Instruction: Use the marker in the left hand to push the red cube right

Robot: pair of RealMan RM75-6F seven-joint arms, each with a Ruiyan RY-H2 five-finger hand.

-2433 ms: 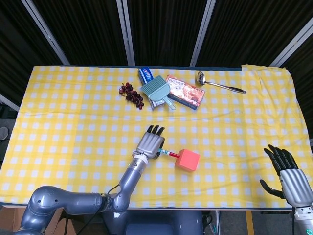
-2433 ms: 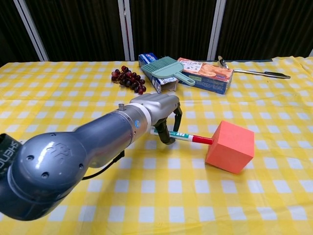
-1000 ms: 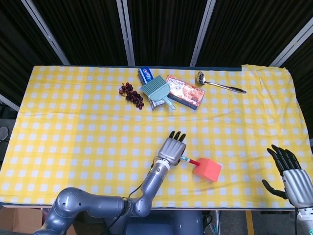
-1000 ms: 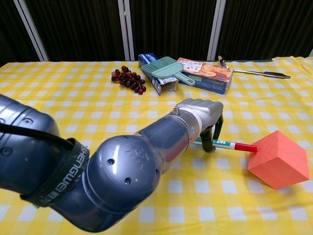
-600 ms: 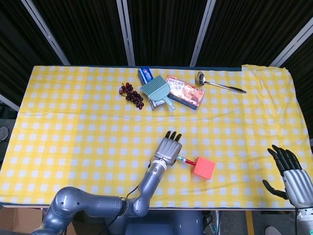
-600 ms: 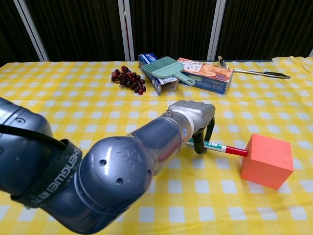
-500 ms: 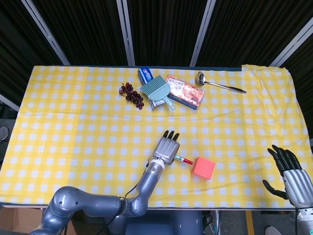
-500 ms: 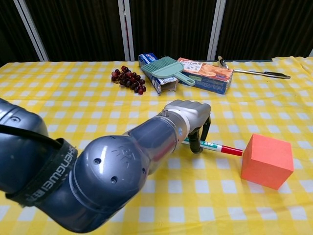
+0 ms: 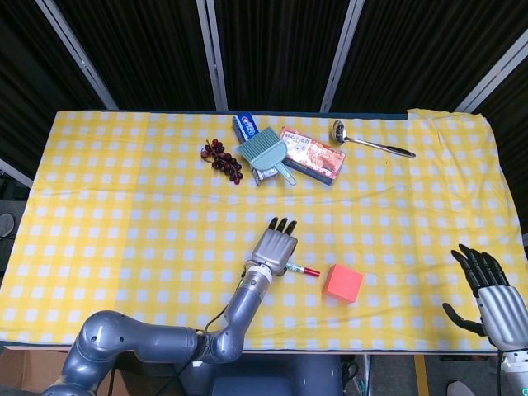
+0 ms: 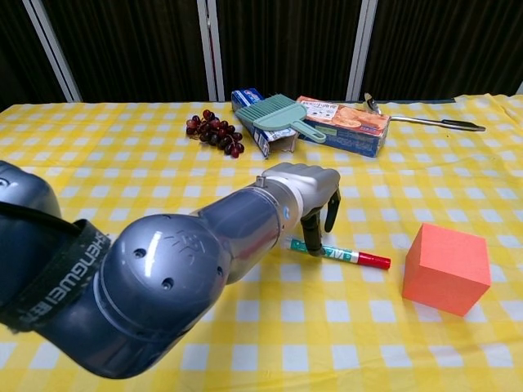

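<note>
Left robot hand (image 10: pixel 309 189) open over loose marker (image 10: pixel 339 255), tip just short of red cube (image 10: pixel 445 269) near worktop's (image 9: pixel 124 214) front edge; right robot hand (image 9: pixel 488 297) spread.

The red cube (image 9: pixel 342 283) (image 10: pixel 446 269) is a plain orange-red block resting flat on the yellow checked tabletop (image 9: pixel 124 206), in the near part, right of centre. The marker (image 9: pixel 302 270) (image 10: pixel 341 256) has a white and green barrel with a red cap and lies nearly flat, red tip pointing right at the cube, apart from its left face.
</note>
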